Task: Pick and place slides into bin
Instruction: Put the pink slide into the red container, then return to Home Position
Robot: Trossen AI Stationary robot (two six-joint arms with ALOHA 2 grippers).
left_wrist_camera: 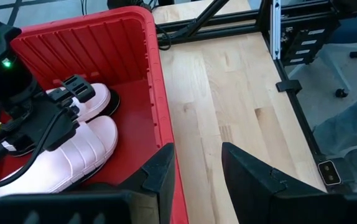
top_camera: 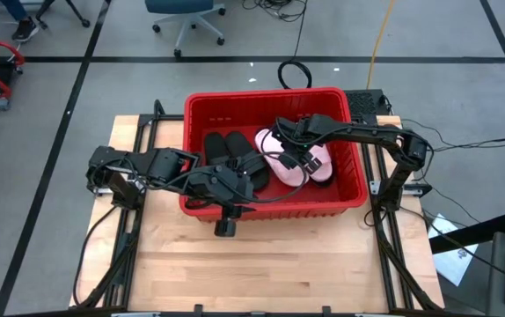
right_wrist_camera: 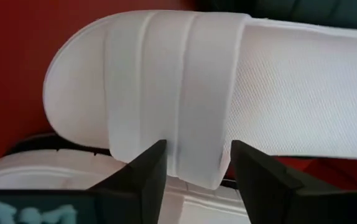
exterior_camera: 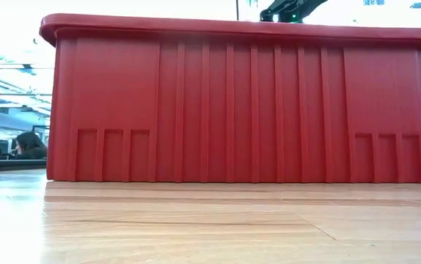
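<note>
Right now my right gripper [top_camera: 298, 161] hangs inside the bin [top_camera: 201, 106], low over the pale pink slides [top_camera: 281, 157] that lie side by side toward the bin's right end, and its fingers [right_wrist_camera: 142, 174] stand apart with the broad ribbed strap of one pink slide [right_wrist_camera: 166, 87] showing between them, so I judge that nothing is clamped and this slide is resting in the bin (whether a finger brushes the strap I cannot tell). My left gripper [top_camera: 226, 189] sits over the bin's near wall, roughly at its middle, its fingers [left_wrist_camera: 160, 171] also spread and holding nothing, one on each side of the red rim as its own camera shows it. To me the step in hand is the letting-go of a pink slide; the next move calls for lifting my right arm straight up clear of the strap and the rim without dragging the slide along. Two black slides [top_camera: 226, 150] lie left of the pink pair in the bin's left half. Under the pink ones something dark peeks out near the right wall, but my arms cover too much to say what it is, so I cannot count six sandals. I see no slide left on the table [top_camera: 279, 255], though its rear part is hidden; the level camera shows only the bin's red outer wall [exterior_camera: 240, 110]
</note>
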